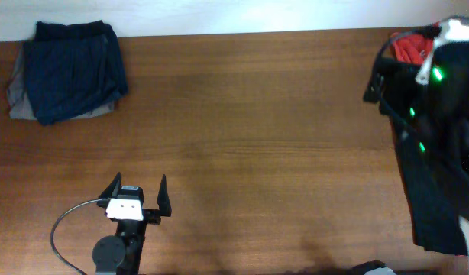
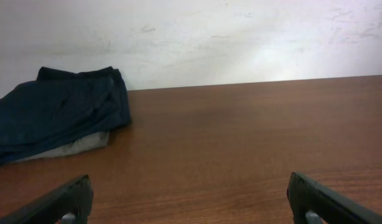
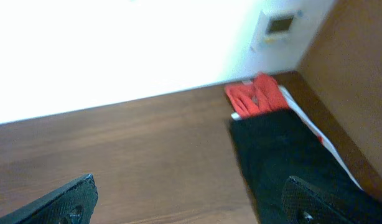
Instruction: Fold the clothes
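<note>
Black left gripper [image 1: 140, 180], white block [image 1: 126, 205], grey cable [image 1: 61, 226]; blurred right arm [image 1: 448, 92] seemingly green-lit.

Open table [image 1: 257, 137] centre, navy shorts [image 1: 70, 69] far-left corner, black garment [image 1: 433, 214] right edge

no readable text, labels or numbers

Shorts pile [image 1: 66, 72] left — garments [image 1: 431, 208] right.
</note>
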Tool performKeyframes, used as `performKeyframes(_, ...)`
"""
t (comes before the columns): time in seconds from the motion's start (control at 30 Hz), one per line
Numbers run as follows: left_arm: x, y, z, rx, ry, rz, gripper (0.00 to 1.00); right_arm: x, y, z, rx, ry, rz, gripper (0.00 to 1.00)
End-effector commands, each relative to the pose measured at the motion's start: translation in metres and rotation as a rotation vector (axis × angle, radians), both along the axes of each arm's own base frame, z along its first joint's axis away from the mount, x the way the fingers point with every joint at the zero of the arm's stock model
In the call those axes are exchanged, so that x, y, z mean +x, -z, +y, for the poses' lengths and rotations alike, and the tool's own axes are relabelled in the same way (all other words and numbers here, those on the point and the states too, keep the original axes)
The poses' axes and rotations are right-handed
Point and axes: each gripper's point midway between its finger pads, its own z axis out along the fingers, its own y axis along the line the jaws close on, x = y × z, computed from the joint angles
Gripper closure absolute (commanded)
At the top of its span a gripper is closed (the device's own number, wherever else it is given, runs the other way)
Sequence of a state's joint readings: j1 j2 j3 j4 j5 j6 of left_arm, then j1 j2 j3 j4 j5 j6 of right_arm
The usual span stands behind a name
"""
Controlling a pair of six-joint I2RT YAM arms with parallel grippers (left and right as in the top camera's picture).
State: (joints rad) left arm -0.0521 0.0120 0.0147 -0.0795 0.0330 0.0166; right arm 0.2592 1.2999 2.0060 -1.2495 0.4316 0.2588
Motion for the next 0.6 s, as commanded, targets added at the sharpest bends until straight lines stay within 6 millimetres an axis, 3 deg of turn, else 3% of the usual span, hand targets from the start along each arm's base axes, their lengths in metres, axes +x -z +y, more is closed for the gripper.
performKeyframes(0.0,0.000,0.002,0.002,-0.008,-0.012,0.002,0.00,-0.030,-0.024,-0.006,0.023,0.000,-0.090,0.02)
performKeyframes(0.1,0.000,0.002,0.002,-0.008,-0.012,0.002,0.01,-0.060,-0.026,-0.014,0.035,0.000,-0.130,0.02)
performKeyframes(0.27,0.000,0.002,0.002,-0.008,-0.012,0.002,0.01,-0.095,0.006,-0.030,0.029,0.033,-0.141,0.02)
performKeyframes(0.4,0.000,0.002,0.002,-0.008,-0.012,0.002,0.01,-0.107,0.057,-0.019,0.103,-0.049,-0.278,0.02)
performKeyframes(0.57,0.000,0.002,0.002,-0.008,-0.011,0.002,0.01,-0.100,0.135,-0.006,0.111,-0.133,-0.420,0.02)
